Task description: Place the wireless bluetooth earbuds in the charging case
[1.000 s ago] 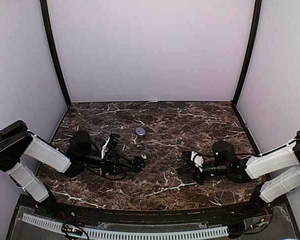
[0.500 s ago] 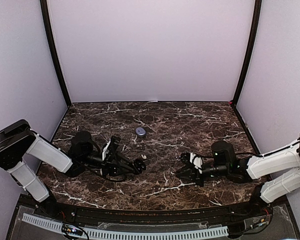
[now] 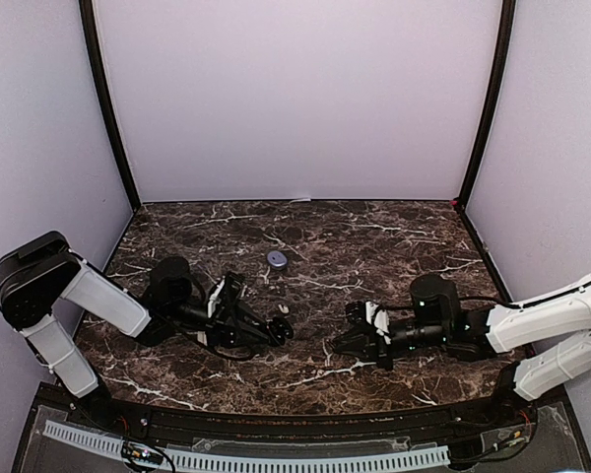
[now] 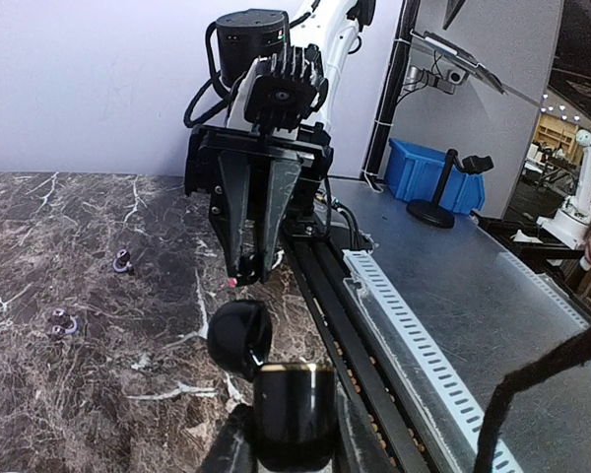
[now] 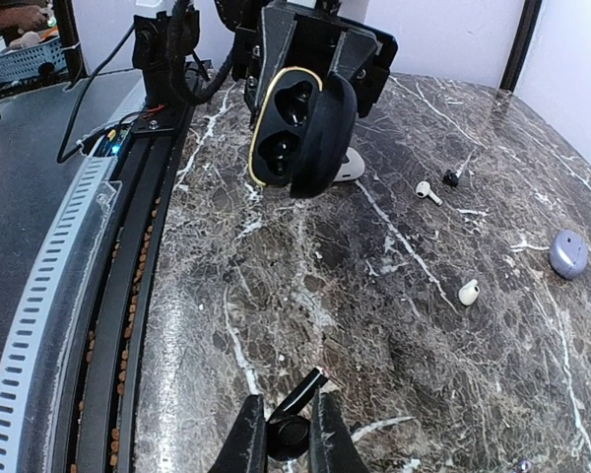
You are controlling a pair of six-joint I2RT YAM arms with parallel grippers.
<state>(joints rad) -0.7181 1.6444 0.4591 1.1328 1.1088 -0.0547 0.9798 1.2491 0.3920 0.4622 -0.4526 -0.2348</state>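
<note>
- Since a second ago both my arms have slid inward. My left pincer [image 3: 279, 331] and right pincer [image 3: 343, 341] now face each other across a short strip of marble table [image 3: 394, 236], near its front edge and the slotted rail [image 3: 246, 458].
- Left pincer: clamped on the open black charging case [image 5: 294, 128].
- Right pincer: pinched on a dark earbud [image 5: 288, 437], apart from the case.
- Only the right wrist view shows the case's two cavities; a white earbud [image 5: 468, 292] lies on the marble farther back.

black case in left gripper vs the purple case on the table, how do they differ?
The black case is open, both pockets showing; the purple case is shut. The left gripper holds the black case off the table; the purple case lies on it. The black case has a yellow rim; the purple case is plain. Both are rounded.
</note>
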